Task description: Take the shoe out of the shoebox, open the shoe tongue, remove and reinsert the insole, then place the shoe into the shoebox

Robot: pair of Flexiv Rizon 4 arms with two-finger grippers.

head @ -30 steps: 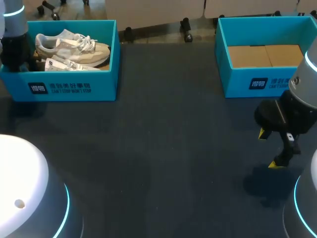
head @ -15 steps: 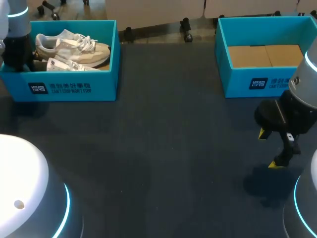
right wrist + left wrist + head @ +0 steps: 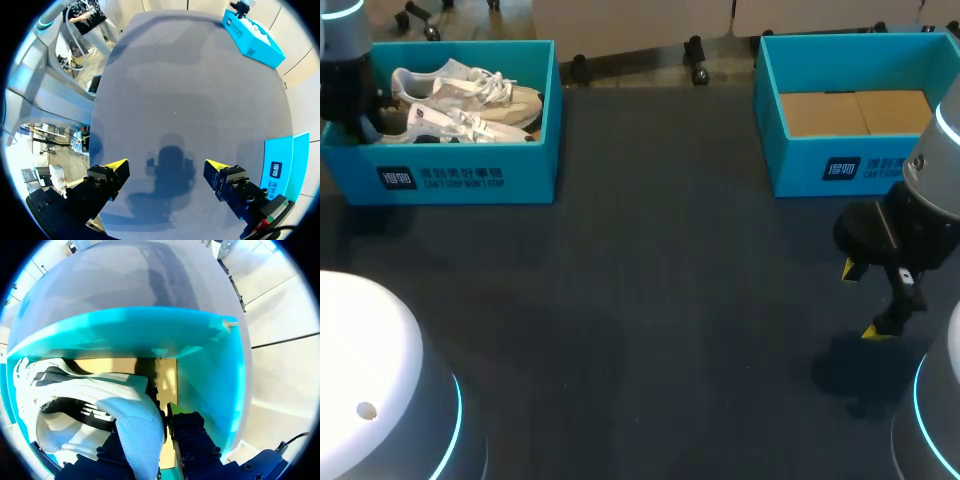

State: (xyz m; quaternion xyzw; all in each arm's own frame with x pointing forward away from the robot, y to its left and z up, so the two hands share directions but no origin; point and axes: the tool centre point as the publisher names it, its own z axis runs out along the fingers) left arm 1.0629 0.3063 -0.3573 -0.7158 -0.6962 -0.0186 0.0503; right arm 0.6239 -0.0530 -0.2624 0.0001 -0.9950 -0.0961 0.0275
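Observation:
Two white and beige shoes lie in the teal shoebox (image 3: 470, 176) at the table's far left. The farther shoe (image 3: 470, 92) rests against the back wall. The nearer shoe (image 3: 450, 124) is tilted, its heel raised at the box's left end. My left gripper (image 3: 152, 450) is shut on that heel (image 3: 135, 425), one black finger (image 3: 192, 440) on each side; one yellow tip shows. In the head view the left arm (image 3: 345, 90) stands over the box's left end. My right gripper (image 3: 865, 300) hangs open above bare table at the right, also seen in its own view (image 3: 166, 166).
A second teal box (image 3: 840, 165) with a brown cardboard insert (image 3: 855, 112) stands at the far right, just beyond the right gripper. The dark table (image 3: 660, 300) stretches between the two boxes. Each arm's white base sits at a near corner.
My left gripper closed on the nearer shoe's heel and moved up and back. The shoe's heel rose and the shoe shifted toward the far wall. The right arm stayed still.

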